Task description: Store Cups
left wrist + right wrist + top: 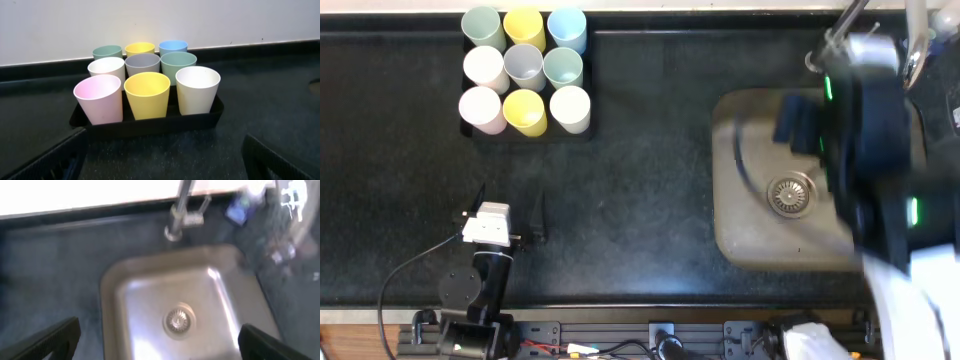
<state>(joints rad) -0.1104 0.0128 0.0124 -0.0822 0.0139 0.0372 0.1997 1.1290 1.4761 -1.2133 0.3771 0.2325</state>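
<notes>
At the right end of the worktop sits the steel sink, the right gripper above it, fingers spread. By the back edge, left of centre, the black tray holds nine cups (every slot looks filled), the left gripper facing it, also spread wide. Storing seems finished; the next move is probably parking both arms.

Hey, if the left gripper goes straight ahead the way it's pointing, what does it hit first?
Probably the tray's front wall, with the front yellow cup just behind it. The left gripper points at them across bare counter; its height is unclear.
</notes>
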